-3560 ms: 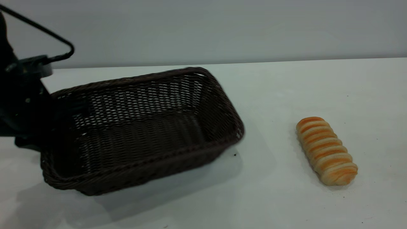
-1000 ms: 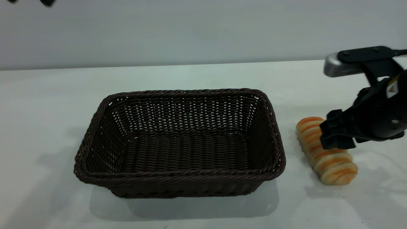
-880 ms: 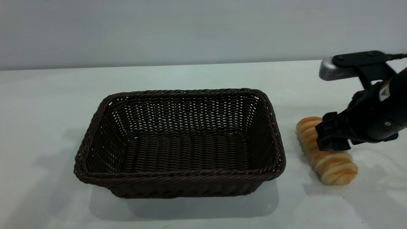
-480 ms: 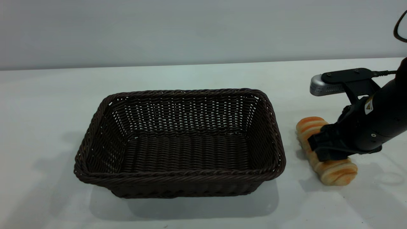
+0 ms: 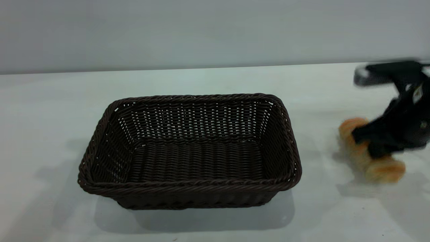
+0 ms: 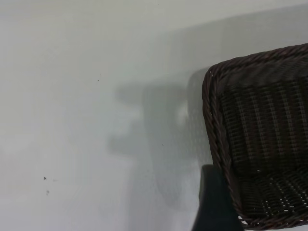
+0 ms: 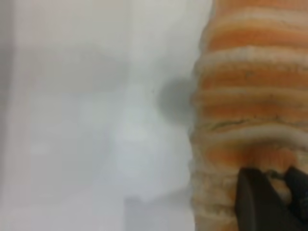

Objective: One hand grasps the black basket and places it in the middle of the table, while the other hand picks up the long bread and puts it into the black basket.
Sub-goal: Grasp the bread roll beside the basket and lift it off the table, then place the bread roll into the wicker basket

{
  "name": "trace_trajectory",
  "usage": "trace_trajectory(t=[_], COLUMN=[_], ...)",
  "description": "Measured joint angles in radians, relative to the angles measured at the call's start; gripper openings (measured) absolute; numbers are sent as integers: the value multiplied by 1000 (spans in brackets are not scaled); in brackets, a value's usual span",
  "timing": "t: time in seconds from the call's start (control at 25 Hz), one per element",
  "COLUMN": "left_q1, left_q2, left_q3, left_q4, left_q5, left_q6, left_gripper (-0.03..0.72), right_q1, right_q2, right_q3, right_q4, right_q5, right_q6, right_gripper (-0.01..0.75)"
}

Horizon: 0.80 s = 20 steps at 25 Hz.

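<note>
Right of the dark woven wicker basket (image 5: 189,151), the right gripper (image 5: 376,144) is clamped across the small ridged orange-and-cream loaf (image 5: 369,153). This loaf looks blurred, near the white table (image 5: 215,80). Left gripper is out of view.

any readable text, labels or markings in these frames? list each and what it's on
No text can be read.
Right gripper, clamped across the long bread: a small pale sticker on the arm, too blurred to read.
Black basket and table: none.

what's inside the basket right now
Nothing: the basket shows only its bare woven floor. The bread is outside it, in the right gripper.
</note>
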<state>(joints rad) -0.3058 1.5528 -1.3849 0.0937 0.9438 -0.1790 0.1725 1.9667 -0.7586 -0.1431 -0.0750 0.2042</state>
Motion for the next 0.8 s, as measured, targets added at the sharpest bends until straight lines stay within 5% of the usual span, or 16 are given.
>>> trace_trajectory(t=[0.24, 0.56, 0.8], left_q1=[0, 0, 0], left_q2=[-1, -93, -215], left_q3=[0, 0, 15], left_q4=[0, 21, 23], left_q5=[3, 37, 73], left_q6=[9, 18, 18], left_gripper=[544, 544, 544], right_q1=[44, 280, 367], right_q2=[-230, -314, -314], right_q3=[0, 9, 9], right_q4=[0, -2, -4], right_q5=[9, -30, -157], right_q6=[-8, -8, -8], right_gripper=[35, 35, 35])
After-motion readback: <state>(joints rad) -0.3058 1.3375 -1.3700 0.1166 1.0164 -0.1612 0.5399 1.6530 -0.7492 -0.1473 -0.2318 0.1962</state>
